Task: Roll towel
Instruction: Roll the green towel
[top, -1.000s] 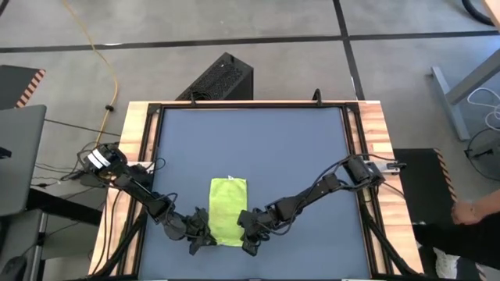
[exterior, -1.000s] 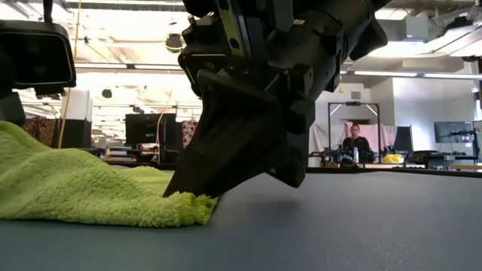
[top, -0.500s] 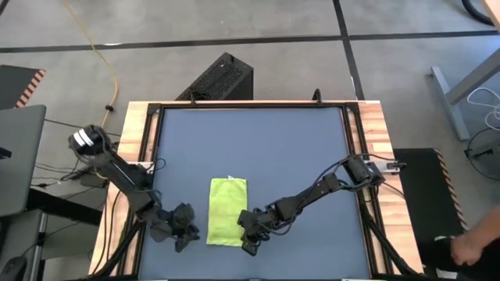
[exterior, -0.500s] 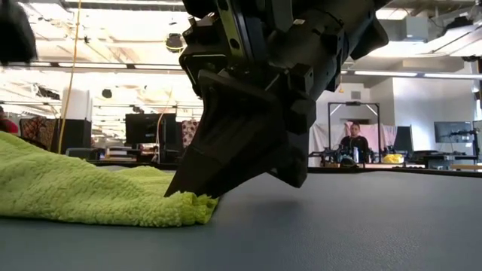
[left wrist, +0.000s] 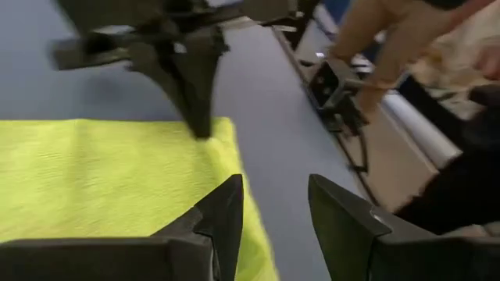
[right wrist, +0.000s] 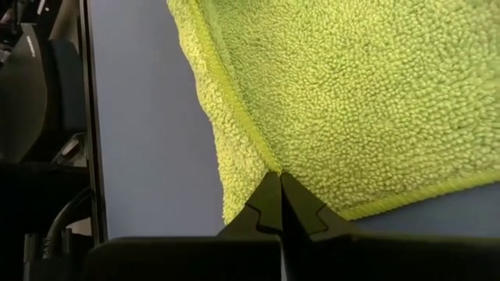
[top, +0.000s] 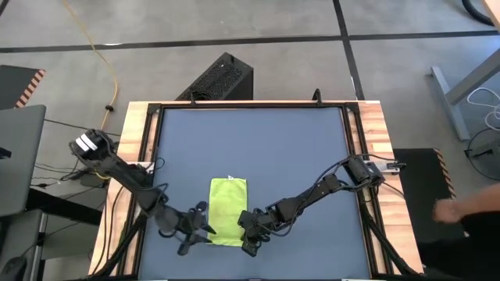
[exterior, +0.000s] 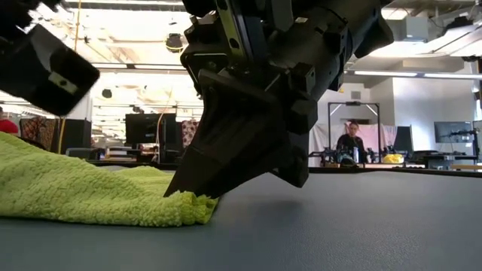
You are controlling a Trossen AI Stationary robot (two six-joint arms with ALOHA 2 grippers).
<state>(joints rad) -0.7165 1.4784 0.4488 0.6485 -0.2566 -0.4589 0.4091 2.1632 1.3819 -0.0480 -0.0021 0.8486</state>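
The lime-green towel (top: 227, 211) lies flat on the dark blue-grey mat (top: 258, 148), in the near half of the table. My right gripper (top: 248, 236) is shut on its near right corner, which also shows in the low view (exterior: 192, 202). My left gripper (top: 200, 227) hovers open just off the towel's near left edge and touches nothing. In the left wrist view its fingers (left wrist: 273, 211) stand apart above the towel (left wrist: 109, 172). In the low view the left gripper (exterior: 45, 71) hangs tilted, well above the cloth. My right gripper pinches the towel's near right corner (right wrist: 269, 160) between its two shut fingertips, at the hem. The fingers slant down from the table's right side. The corner stays on the mat (exterior: 197, 203), and the towel spreads flat away from it.
A black frame (top: 139, 125) borders the mat. A black box (top: 223, 78) stands on the floor beyond the far edge. A person's hand (top: 457, 209) shows right of the table, and another person (exterior: 350, 139) sits far off in the room. The mat's far half is bare.
My left gripper drew back from the towel's near left edge toward the table's left edge, rose, rolled about its axis and came back beside the towel. The towel's left part has settled lower onto the mat. My right gripper has kept still on its corner.
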